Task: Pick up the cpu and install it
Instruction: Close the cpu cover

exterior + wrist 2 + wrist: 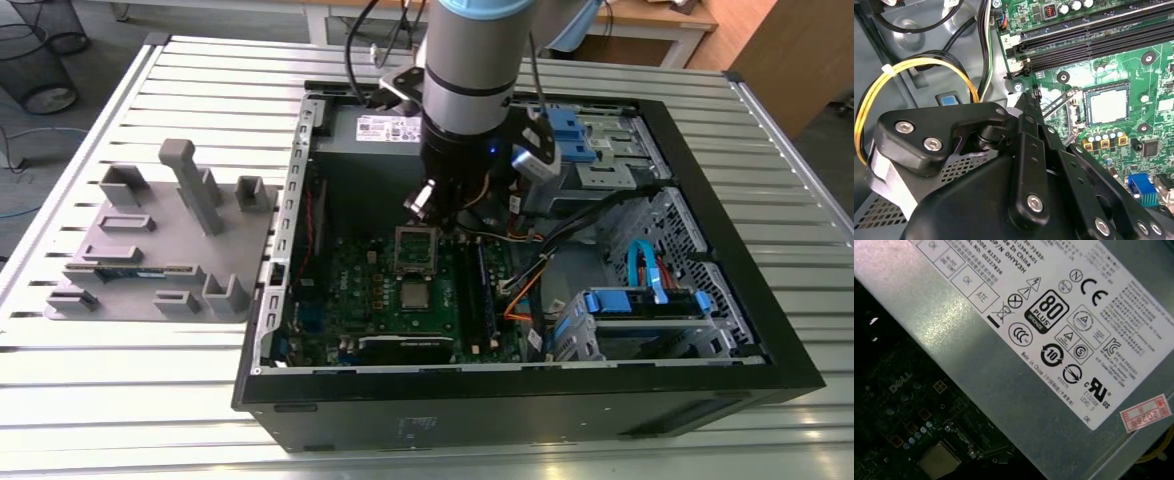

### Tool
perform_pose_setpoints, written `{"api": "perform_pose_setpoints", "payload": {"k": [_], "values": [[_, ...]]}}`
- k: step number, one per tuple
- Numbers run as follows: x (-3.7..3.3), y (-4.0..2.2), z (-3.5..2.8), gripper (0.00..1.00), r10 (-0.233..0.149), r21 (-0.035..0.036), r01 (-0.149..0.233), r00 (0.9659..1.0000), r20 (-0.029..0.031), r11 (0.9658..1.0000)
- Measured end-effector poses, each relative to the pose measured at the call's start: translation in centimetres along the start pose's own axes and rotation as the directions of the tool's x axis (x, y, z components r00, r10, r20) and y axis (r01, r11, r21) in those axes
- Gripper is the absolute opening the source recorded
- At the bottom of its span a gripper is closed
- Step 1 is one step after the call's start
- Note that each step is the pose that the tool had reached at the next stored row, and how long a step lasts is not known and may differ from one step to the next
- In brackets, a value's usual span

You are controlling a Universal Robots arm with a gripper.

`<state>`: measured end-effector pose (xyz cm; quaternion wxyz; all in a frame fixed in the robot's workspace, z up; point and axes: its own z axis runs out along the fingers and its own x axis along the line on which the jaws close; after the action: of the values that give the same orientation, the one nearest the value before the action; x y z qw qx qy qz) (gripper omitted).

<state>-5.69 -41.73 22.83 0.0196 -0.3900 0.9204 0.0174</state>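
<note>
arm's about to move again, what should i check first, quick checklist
1. cpu lying square in the socket: ok
2. load plate closed over the cpu: not ok, it stands open
3. cables off the socket: ok
4. tool empty: cannot tell
5. tool clear of the power supply: cannot tell

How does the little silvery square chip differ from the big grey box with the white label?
The small silvery square chip is tiny and flat, the big grey metal box large and bulky. The chip's top looks plain; the box bears a white label. Both are metallic.
</note>
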Motion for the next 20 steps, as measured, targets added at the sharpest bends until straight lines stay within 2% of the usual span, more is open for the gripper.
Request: {"api": "perform_pose_setpoints", "payload": {"k": [10,20], "values": [[0.11,0.14,-0.40,0.11,-0.043,-0.0015,0.043,0.9991,-0.0001,0.9991],[0.15,0.21,-0.85,0.11,-0.082,-0.0030,0.082,0.9966,-0.0001,0.9966]]}}
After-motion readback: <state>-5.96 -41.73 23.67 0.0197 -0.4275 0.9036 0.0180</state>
